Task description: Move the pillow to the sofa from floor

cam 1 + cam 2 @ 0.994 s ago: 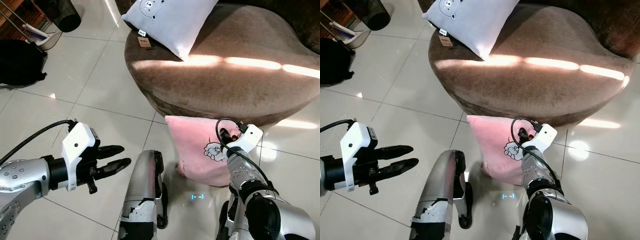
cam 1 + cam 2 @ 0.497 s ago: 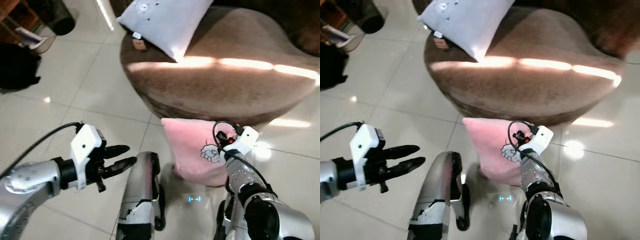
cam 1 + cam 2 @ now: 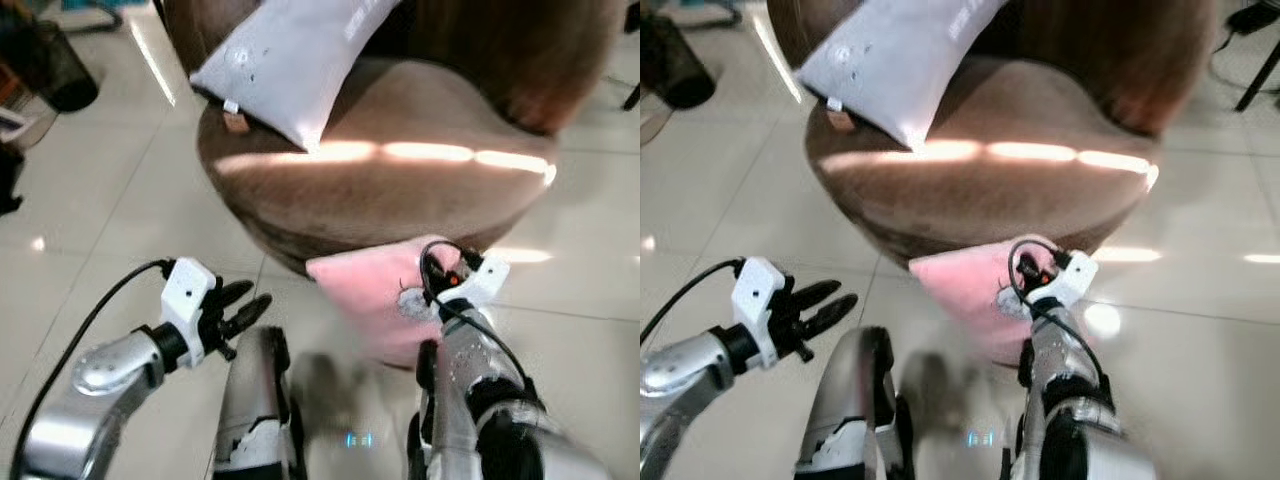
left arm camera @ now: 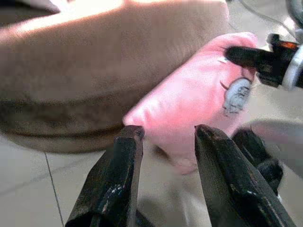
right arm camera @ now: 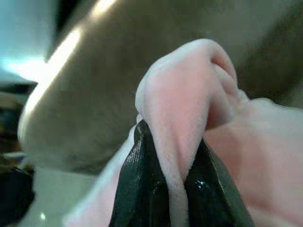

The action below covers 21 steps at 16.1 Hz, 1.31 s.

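The pink pillow point(image 3: 365, 295) with a cartoon print leans against the foot of the round brown sofa point(image 3: 400, 185), its lower edge near the tiled floor. My right gripper point(image 3: 442, 276) is shut on the pillow's upper right corner. In the right wrist view its fingers point(image 5: 137, 189) pinch a fold of pink fabric point(image 5: 180, 109). My left gripper point(image 3: 245, 306) hangs open over the floor, left of the pillow and apart from it. The left wrist view looks between the spread fingers point(image 4: 113, 189) at the pillow point(image 4: 194, 104).
A white pillow point(image 3: 285, 60) lies on the sofa seat at its back left. A dark bin point(image 3: 60, 75) stands on the floor at the far left. My own leg point(image 3: 255, 400) is below, between the arms. Open tiles stretch left and right of the sofa.
The camera has shifted and the picture is blurred. The pillow's gripped corner has risen against the sofa's front edge. My left gripper has come closer to the pillow.
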### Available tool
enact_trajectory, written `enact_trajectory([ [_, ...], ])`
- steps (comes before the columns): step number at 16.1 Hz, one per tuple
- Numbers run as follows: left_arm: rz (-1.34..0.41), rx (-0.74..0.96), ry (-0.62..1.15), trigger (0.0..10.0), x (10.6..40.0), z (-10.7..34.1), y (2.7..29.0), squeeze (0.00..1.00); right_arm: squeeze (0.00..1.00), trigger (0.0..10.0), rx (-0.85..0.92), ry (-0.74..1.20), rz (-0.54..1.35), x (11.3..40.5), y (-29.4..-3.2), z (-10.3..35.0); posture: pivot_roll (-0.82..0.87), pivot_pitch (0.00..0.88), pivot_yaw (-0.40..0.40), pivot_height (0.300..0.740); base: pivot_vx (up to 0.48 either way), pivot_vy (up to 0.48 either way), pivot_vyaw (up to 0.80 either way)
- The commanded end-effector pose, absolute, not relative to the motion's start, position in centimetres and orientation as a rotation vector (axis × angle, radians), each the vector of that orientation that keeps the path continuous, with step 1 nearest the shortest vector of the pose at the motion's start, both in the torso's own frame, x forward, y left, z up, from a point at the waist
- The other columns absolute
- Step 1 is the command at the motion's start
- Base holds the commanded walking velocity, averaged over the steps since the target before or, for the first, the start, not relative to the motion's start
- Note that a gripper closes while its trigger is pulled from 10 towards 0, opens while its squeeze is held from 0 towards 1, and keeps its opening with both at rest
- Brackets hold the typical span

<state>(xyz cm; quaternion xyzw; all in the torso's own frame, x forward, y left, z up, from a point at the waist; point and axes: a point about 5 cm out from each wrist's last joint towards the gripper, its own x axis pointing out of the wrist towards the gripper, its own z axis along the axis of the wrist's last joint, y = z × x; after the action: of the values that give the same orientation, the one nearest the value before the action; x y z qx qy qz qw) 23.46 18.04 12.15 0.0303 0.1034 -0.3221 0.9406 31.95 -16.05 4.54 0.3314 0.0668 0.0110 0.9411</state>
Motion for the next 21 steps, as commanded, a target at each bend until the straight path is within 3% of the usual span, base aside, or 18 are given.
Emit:
enact_trajectory([
  [1, -0.608, 0.067, 0.205, 10.0, 23.5, 11.7, 18.2, 0.00, 0.00, 0.0, 0.666, 0.044, 0.079, 32.2, -15.6, 6.9, 0.03, 0.095, 0.085, 0.547, 0.000, 0.000, 0.00],
  [5, -0.421, 0.078, 0.092, 10.0, 25.3, 12.4, 17.4, 0.00, 0.00, 0.0, 0.589, -0.169, 0.135, 27.5, -14.1, 14.7, -0.04, 0.032, 0.116, 0.547, 0.000, 0.000, 0.00],
  [8, -0.335, 0.085, 0.054, 10.0, 26.3, 13.1, 17.3, 0.00, 0.00, 0.0, 0.478, -0.214, 0.127, 25.6, -14.1, 16.9, -0.05, 0.030, 0.117, 0.547, 0.000, 0.000, 0.00],
  [10, -0.290, 0.095, 0.003, 10.0, 27.2, 13.9, 17.2, 0.00, 0.00, 10.0, 0.467, -0.174, 0.050, 25.0, -14.5, 16.7, -0.04, 0.014, 0.113, 0.547, 0.000, 0.000, 0.00],
  [14, -0.260, 0.197, -0.066, 10.0, 28.1, 15.1, 16.7, 0.00, 0.00, 10.0, 0.350, -0.067, -0.007, 26.5, -15.1, 14.1, -0.01, 0.006, 0.090, 0.571, 0.000, 0.000, 0.00],
  [21, -0.267, 0.125, -0.095, 10.0, 29.0, 15.1, 16.1, 0.00, 0.00, 10.0, 0.390, -0.089, -0.016, 27.6, -14.6, 15.2, -0.03, 0.000, 0.086, 0.635, 0.000, 0.000, 0.00],
])
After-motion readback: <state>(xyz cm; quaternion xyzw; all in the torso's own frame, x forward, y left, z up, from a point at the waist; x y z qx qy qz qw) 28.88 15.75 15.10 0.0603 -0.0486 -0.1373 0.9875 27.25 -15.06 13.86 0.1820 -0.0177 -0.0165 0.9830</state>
